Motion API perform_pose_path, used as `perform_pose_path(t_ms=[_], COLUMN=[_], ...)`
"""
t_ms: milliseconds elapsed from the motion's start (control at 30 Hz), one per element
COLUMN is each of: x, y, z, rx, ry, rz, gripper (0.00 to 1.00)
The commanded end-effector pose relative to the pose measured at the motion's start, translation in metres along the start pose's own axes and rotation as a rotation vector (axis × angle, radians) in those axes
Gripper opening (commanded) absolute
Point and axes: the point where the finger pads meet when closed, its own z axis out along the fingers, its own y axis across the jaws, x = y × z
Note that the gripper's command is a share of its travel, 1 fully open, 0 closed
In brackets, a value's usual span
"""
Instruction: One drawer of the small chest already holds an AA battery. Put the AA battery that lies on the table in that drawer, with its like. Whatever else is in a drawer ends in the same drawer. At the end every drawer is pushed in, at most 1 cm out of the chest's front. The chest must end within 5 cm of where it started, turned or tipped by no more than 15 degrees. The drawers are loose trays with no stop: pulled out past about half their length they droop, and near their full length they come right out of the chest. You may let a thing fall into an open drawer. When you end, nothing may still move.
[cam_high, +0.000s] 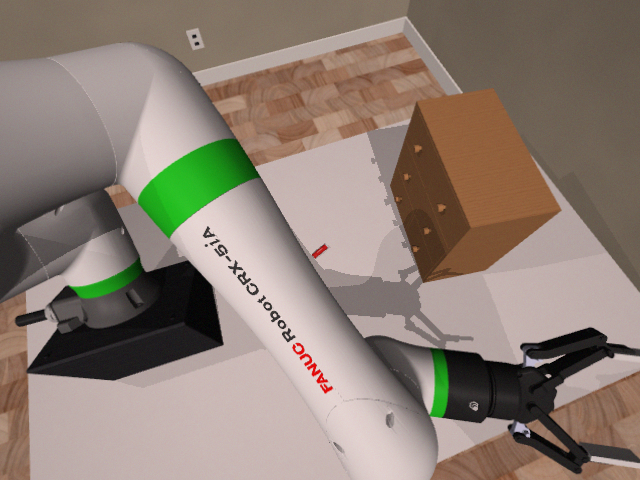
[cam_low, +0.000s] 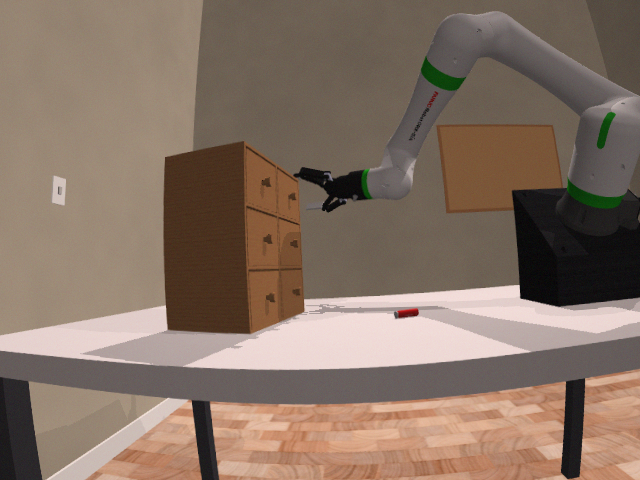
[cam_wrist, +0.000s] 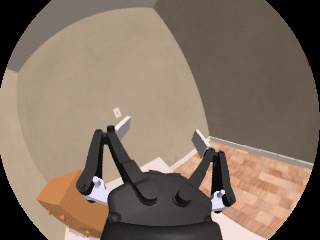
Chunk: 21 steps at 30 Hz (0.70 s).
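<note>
Six drawers, arranged in two columns of three, are presented on the front of the small chest (cam_low: 206, 237). The chest is a rectangular box with a brown wood-grain finish, and each drawer front (cam_low: 262, 181) is fitted with one small knob (cam_low: 266, 181). All six drawers are seen pushed in, so their contents cannot be determined from any view. The chest stands upright on the table (cam_low: 320, 356), a pale, smooth, matte slab with a square-cut edge carried on dark legs (cam_low: 205, 439).

The AA battery (cam_low: 406, 313) is a short red cylinder with a metallic end. It lies on its side on the table top, well apart from the chest, between the chest front and the black base block (cam_low: 547, 258) of the arm. In the top view it appears as a small red sliver (cam_high: 320, 251) beside the forearm.

The arm (cam_low: 413, 118) is built of smooth white rounded segments with green bands at the joints. The gripper (cam_low: 313, 191) is a black linkage mechanism with flat pale finger pads. Its fingers are spread fully apart and nothing is held between them. It is held in the air, near the upper drawers in the exterior view and off to the side of the chest in the top view (cam_high: 617, 403).

A parquet floor (cam_low: 413, 439) in mixed wood tones lies below the table.
</note>
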Motion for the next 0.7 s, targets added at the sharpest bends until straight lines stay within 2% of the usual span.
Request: perform_pose_path(t_ms=[0, 667], x=[0.0004, -0.0004], y=[-0.0001, -0.0024], z=[0.0001, -0.0033], rx=[0.0, 0.011], ry=[0.0, -0.012], rz=[0.0, -0.016], gripper=[1.0, 1.0])
